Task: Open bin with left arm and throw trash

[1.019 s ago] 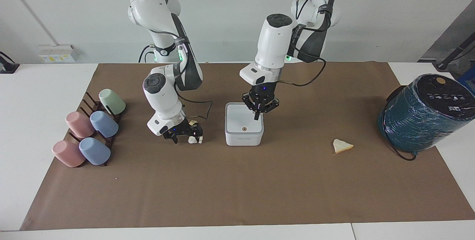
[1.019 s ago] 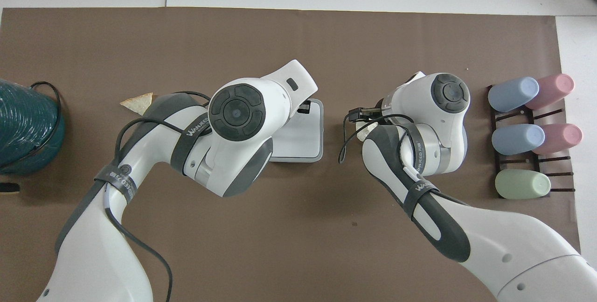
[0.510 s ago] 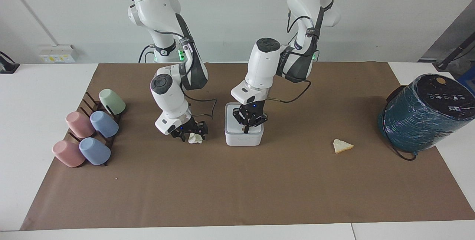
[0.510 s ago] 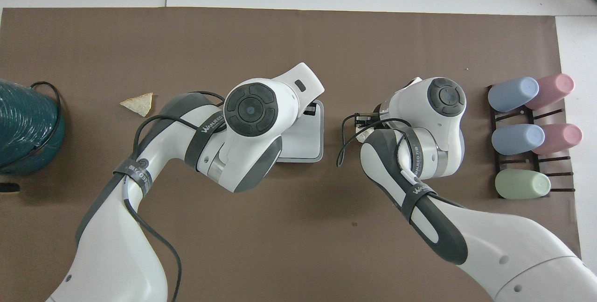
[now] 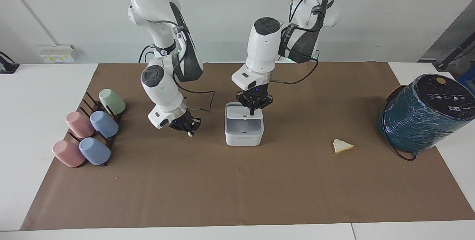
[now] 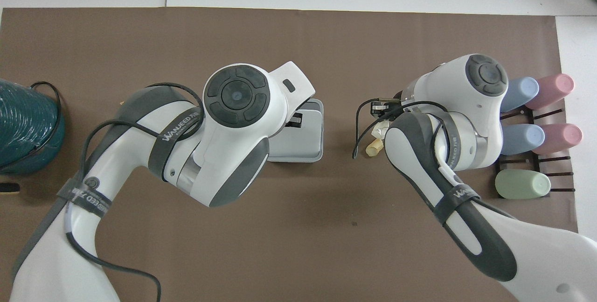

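While the bin (image 5: 244, 130) sits mid-mat with its lid tipped up toward the robots, the left gripper (image 5: 253, 102) hangs over that raised edge, fingers drawn narrow and holding nothing I can see. Inside, the bin shows only grey walls. The right gripper (image 5: 184, 125) hovers beside the bin toward the right arm's end, pinched on a white tissue wad (image 5: 190, 134). 1 tan triangular piece (image 5: 341, 146) lies alone on bare mat near the teal cylinder (image 5: 423, 115). 5 cups (image 5: 92, 128) sit on a rack.
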`<action>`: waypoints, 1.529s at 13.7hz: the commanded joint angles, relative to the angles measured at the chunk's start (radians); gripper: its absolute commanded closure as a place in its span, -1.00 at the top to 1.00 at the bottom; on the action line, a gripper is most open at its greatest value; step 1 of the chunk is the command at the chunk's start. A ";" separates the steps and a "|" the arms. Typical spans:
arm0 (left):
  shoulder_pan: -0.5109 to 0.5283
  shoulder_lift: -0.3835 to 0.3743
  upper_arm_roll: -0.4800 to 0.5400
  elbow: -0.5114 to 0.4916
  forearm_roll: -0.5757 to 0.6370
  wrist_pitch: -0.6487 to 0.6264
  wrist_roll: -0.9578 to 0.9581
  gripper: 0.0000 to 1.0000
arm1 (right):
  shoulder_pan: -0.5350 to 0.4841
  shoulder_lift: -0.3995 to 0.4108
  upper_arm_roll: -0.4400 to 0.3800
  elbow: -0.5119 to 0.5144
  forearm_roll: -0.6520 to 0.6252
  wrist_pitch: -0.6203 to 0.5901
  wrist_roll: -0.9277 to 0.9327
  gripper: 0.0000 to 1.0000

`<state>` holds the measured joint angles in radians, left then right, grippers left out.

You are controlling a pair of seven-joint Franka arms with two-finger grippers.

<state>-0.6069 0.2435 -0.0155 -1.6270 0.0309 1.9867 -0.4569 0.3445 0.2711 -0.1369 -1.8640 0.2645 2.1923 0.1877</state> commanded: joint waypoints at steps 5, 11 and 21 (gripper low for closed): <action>0.145 -0.056 0.005 -0.138 -0.011 0.068 0.085 -1.00 | -0.033 -0.044 0.022 0.193 0.105 -0.094 0.175 -1.00; 0.298 -0.060 0.005 -0.261 -0.009 0.297 0.254 -0.94 | 0.178 0.006 0.023 0.203 0.107 0.099 0.399 -1.00; 0.460 0.016 0.012 -0.413 -0.005 0.566 0.150 1.00 | 0.265 0.069 0.025 0.157 0.113 0.150 0.463 0.50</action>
<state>-0.1709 0.2561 0.0011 -2.0225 0.0308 2.5251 -0.2661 0.6068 0.3514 -0.1102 -1.6935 0.3510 2.3242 0.6382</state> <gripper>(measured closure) 0.018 0.828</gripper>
